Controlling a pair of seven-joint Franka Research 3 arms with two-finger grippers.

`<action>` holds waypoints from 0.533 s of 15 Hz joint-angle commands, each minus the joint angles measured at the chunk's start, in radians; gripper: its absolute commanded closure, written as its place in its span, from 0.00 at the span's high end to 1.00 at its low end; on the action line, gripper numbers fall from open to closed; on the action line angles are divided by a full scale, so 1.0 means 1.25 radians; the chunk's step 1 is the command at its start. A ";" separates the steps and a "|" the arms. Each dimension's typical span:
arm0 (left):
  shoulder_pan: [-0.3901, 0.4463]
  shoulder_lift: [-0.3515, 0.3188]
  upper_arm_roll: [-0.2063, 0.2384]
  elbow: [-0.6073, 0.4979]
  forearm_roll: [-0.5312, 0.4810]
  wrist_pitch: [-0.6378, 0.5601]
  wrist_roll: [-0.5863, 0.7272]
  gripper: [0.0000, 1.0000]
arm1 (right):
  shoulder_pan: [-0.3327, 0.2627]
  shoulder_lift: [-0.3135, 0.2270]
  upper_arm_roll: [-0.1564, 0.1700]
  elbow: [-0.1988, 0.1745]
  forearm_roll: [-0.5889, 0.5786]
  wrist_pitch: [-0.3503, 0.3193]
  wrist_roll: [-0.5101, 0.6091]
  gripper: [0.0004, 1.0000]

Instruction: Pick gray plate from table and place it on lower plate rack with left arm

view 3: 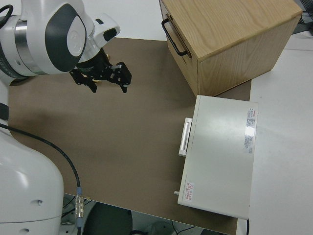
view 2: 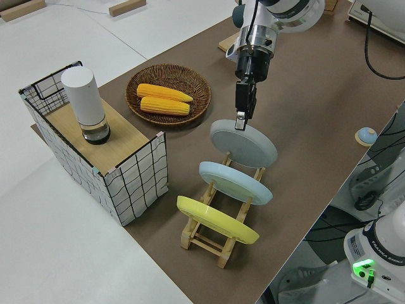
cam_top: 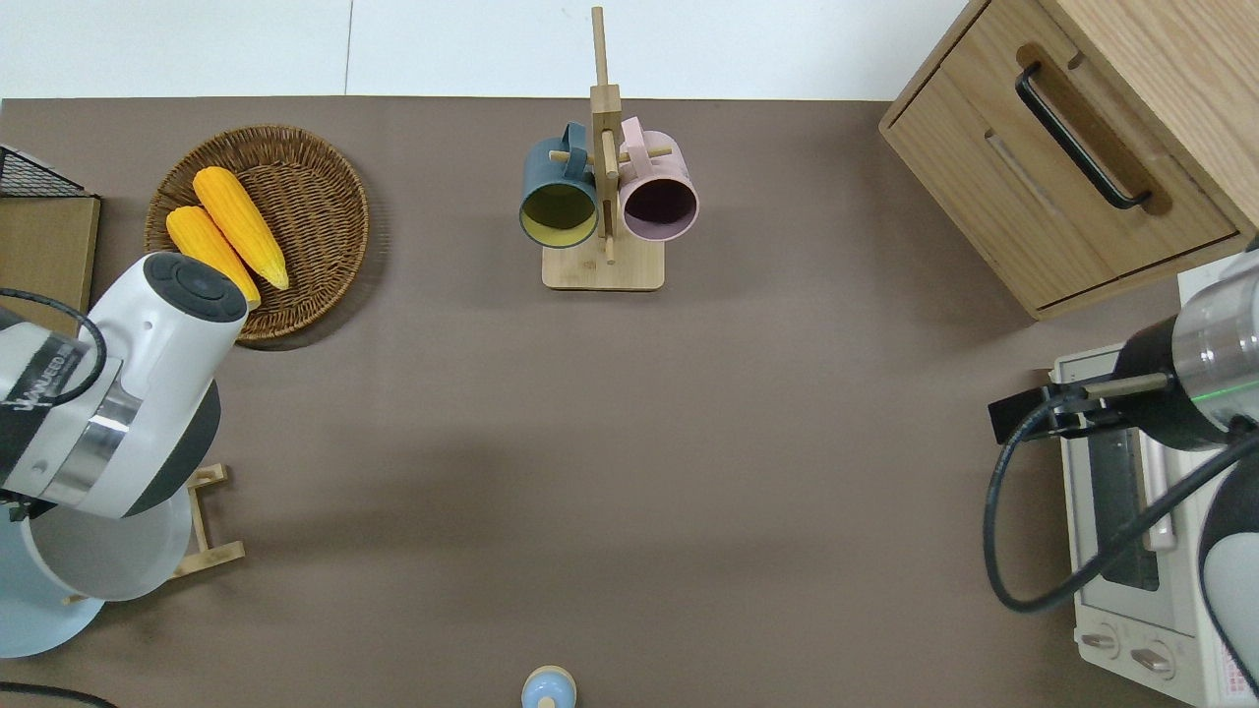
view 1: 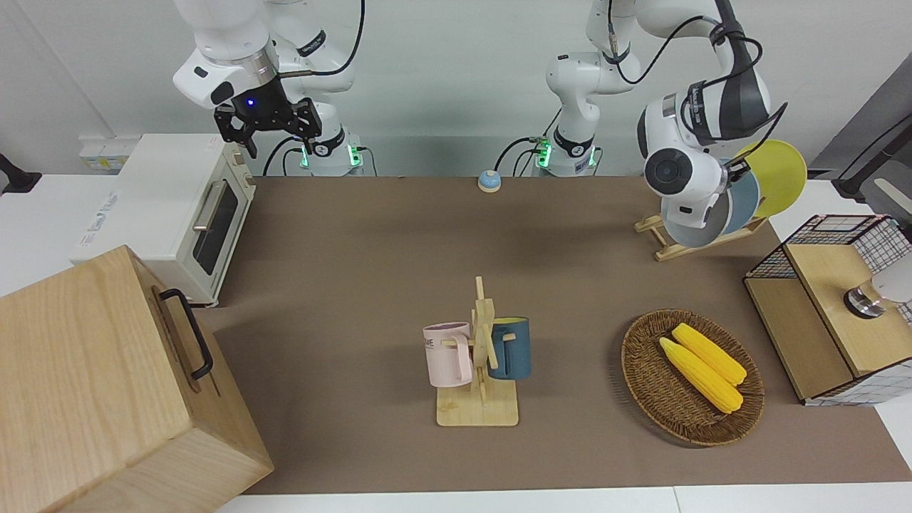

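The gray plate (view 2: 244, 143) stands tilted at the end of the wooden plate rack (view 2: 219, 243) farthest from the robots, its lower edge down among the pegs. My left gripper (view 2: 240, 119) is shut on the plate's upper rim. The plate also shows in the front view (view 1: 692, 232) and in the overhead view (cam_top: 98, 560), half hidden by the left arm. A blue plate (view 2: 235, 182) and a yellow plate (view 2: 216, 220) stand in the rack's slots nearer to the robots. My right gripper (view 3: 105, 83) is open, empty and parked.
A wicker basket (view 1: 641, 370) with two corn cobs lies farther from the robots than the rack. A wire crate (view 2: 136, 183) with a white cylinder stands beside the rack. A mug stand (view 1: 477, 410), a toaster oven (view 1: 164, 214), a wooden cabinet (view 1: 92, 385) and a small bell (view 1: 489, 181) are also on the table.
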 commanded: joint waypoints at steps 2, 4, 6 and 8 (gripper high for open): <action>-0.006 0.006 0.000 -0.022 0.013 -0.013 -0.047 0.08 | -0.012 -0.004 0.005 0.005 0.003 -0.012 -0.003 0.99; -0.004 0.004 -0.002 -0.023 -0.008 -0.012 -0.035 0.51 | -0.011 -0.004 0.005 0.005 0.003 -0.012 -0.003 0.99; -0.003 0.004 -0.002 -0.019 -0.038 -0.005 -0.031 0.80 | -0.012 -0.004 0.005 0.005 0.003 -0.012 -0.003 0.99; -0.004 0.002 -0.002 -0.014 -0.057 -0.001 -0.032 0.99 | -0.011 -0.004 0.005 0.005 0.003 -0.012 -0.003 0.99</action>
